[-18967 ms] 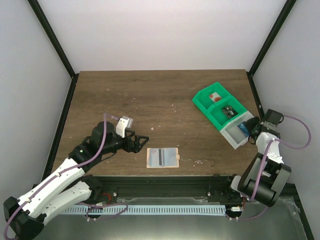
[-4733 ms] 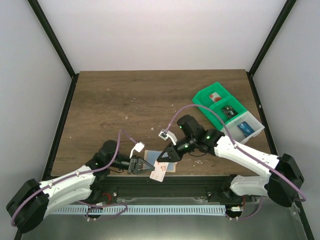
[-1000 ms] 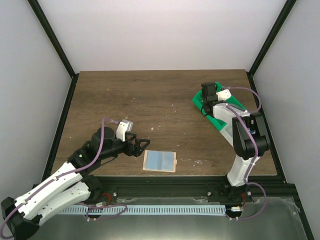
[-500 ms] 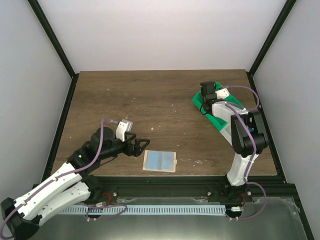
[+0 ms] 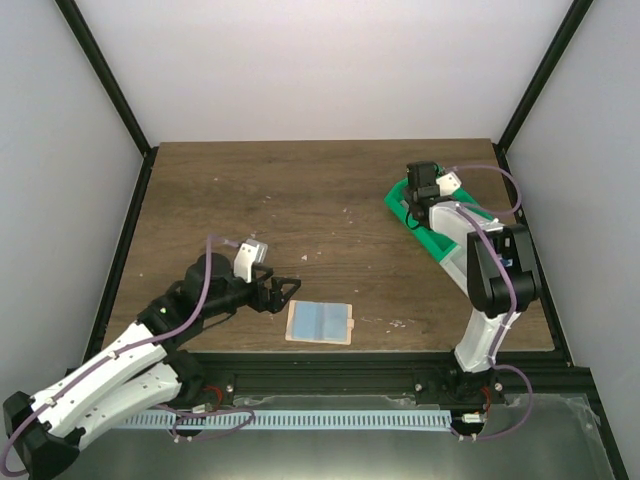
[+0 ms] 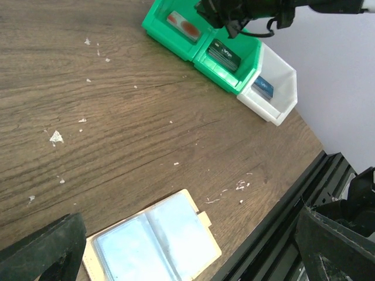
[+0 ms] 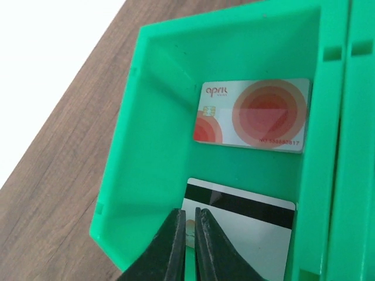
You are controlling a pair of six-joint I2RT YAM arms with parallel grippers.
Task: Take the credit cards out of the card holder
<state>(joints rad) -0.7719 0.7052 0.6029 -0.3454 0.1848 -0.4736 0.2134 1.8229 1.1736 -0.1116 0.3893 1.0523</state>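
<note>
1. While its fingers stand nearly closed, with only a slit between them, the right hand (image 7: 188, 212) points down into the end green compartment of the tray (image 7: 152, 117). It is over the edge of a striped card (image 7: 246, 216); I cannot tell whether it grips it.
2. A red-and-white card (image 7: 252, 114) lies in that same compartment.
3. The tray's middle compartment holds a dark card (image 6: 223, 54), and its white one holds a blue card (image 6: 263, 88).
4. Well away from the tray, the left hand (image 5: 288, 293) hovers high, spread wide, just beside the card holder (image 5: 320, 322), which lies open on the table (image 5: 250, 190).

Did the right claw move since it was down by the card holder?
Yes. The right claw went away from the holder, farther back and right, to over the green tray, which stayed put.
</note>
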